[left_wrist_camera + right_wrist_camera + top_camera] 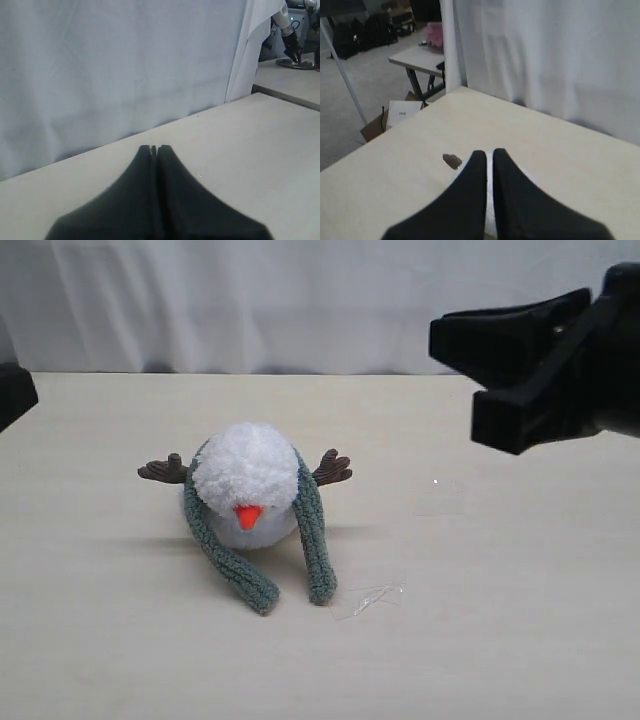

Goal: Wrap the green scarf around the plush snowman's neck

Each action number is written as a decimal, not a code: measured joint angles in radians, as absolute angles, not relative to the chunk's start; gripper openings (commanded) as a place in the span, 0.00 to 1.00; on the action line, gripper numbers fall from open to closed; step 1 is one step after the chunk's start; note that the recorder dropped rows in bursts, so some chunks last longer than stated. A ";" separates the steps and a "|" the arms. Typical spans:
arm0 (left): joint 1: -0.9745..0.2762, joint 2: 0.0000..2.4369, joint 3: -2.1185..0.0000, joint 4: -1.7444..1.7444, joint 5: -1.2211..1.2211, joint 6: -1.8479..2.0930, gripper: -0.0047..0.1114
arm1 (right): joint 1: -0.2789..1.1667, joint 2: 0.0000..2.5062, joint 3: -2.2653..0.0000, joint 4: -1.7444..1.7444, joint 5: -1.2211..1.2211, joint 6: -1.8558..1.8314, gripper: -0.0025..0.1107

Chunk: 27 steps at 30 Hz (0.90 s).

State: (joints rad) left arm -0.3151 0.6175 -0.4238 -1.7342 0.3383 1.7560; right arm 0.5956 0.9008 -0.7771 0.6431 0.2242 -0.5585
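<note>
Well, the pale bench fills most of what I see, with a white curtain hanging behind it. My right pincer hangs raised above the bench. On its own wrist camera the right pincer has its fingers drawn in to a narrow slit, with nothing between them. My left pincer is pressed fully together, also empty, and faces bare bench and curtain.

The plush snowman sits on the bench below the right pincer, off toward the left pincer's side and apart from both. From the right wrist camera its white fluff peeks out just under the fingers.

The green scarf runs behind the snowman's head and comes down both sides. Its two tails lie forward on the bench, their ends close together but not crossed. I cannot see the neck itself under the fluff.

Two brown twig arms stick out past the scarf on either side; one shows just beside the right pincer's fingertips. The orange nose points forward between the tails. A clear plastic scrap lies beside the tail nearer the right pincer.
</note>
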 measured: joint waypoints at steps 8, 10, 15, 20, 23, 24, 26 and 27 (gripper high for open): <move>-0.315 0.561 -0.411 -1.734 0.380 1.705 0.04 | 0.596 0.772 -0.777 0.643 0.258 -0.558 0.06; -0.315 0.561 -0.411 -1.734 0.396 1.702 0.04 | 0.596 0.749 -0.777 0.643 0.267 -0.560 0.06; -0.315 0.561 -0.411 -1.734 0.405 1.702 0.04 | 0.596 0.705 -0.777 0.643 0.270 -0.560 0.06; -0.315 0.561 -0.411 -1.734 0.405 1.702 0.04 | 0.596 0.683 -0.777 0.643 0.270 -0.560 0.06; -0.315 0.561 -0.411 -1.734 0.405 1.702 0.04 | 0.596 0.679 -0.777 0.643 0.271 -0.560 0.06; -0.315 0.561 -0.411 -1.734 0.405 1.702 0.04 | 0.596 0.678 -0.777 0.643 0.271 -0.560 0.06; -0.315 0.561 -0.411 -1.734 0.405 1.702 0.04 | 0.596 0.678 -0.777 0.643 0.271 -0.560 0.06; -0.315 0.561 -0.411 -1.734 0.405 1.702 0.04 | 0.596 0.678 -0.777 0.643 0.271 -0.560 0.06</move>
